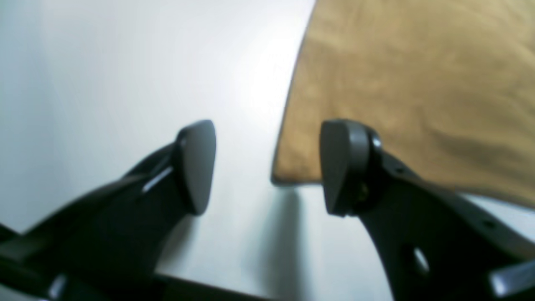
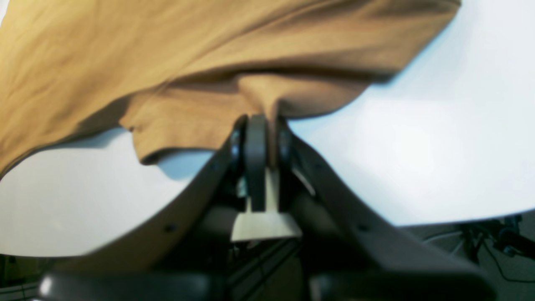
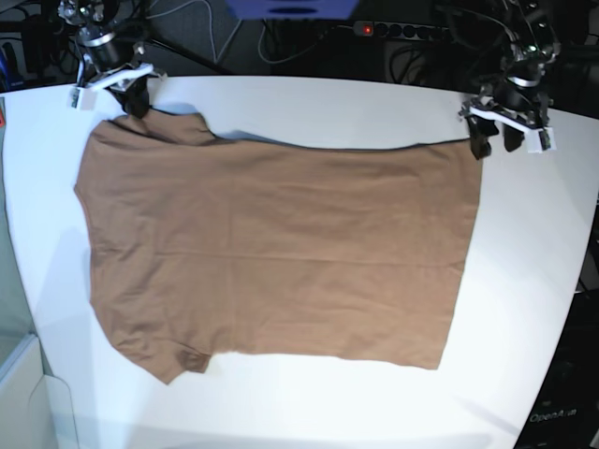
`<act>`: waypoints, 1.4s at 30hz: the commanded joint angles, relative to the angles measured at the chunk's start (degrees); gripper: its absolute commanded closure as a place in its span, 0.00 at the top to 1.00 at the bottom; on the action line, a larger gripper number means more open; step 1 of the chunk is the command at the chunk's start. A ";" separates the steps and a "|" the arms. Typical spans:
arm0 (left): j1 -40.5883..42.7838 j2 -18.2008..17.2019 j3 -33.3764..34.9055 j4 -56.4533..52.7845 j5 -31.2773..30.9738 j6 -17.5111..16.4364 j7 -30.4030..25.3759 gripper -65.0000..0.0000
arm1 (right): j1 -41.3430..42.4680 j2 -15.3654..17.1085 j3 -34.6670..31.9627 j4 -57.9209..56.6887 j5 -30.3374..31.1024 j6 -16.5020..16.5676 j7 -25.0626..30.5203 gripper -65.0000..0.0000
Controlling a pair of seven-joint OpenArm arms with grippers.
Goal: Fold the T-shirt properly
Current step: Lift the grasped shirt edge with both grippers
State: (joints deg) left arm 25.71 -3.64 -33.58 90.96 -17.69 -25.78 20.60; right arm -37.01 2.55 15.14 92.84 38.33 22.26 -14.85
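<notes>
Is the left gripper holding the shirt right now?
No, the left gripper has its jaws spread apart with only white table between them, and the T-shirt corner lies loose beside one finger.

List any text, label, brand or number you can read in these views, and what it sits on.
"OpenArm": faint grey lettering, partly cut off, on the dark object at the base view's bottom right corner; reading uncertain.
T-shirt: plain tan, no print or readable tag visible.
Left end effector and right end effector: no markings visible.
White table: no text.
Power strip with red light: nothing legible.
</notes>
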 commanded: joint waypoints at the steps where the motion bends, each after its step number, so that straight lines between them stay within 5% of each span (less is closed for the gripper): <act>1: -0.18 -0.71 -0.22 0.34 -0.64 -0.29 -1.48 0.58 | -0.39 0.40 0.29 0.75 0.31 0.02 0.39 0.01; 13: -1.93 -0.89 0.31 -7.40 -0.55 -1.52 -1.39 0.58 | -0.30 0.40 0.29 0.75 0.31 0.02 0.21 0.01; 15: -1.93 -0.80 0.40 -7.40 -0.55 -3.71 -1.39 0.58 | -0.30 0.40 0.29 0.75 0.31 0.02 0.21 0.01; 18: -1.85 -0.89 2.42 -7.31 -0.55 -6.62 -1.39 0.45 | -0.30 0.40 0.29 0.75 0.31 0.02 0.21 0.01; 28: -3.52 -0.89 2.59 -6.69 1.91 -7.05 4.24 0.02 | -0.30 0.40 0.20 0.75 0.31 0.02 0.21 0.01; 37: -2.90 -0.80 2.59 -0.89 1.91 -6.79 4.32 0.04 | 0.22 2.60 0.29 4.79 0.14 -0.24 0.74 0.01; 42: -2.81 -0.45 1.45 3.86 1.83 -6.88 8.72 0.04 | 0.49 3.39 0.38 8.83 0.14 -0.42 0.48 0.01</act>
State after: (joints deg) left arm 22.96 -3.60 -31.79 93.69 -15.00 -32.60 30.76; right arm -36.34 5.41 15.25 100.64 37.93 21.39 -15.68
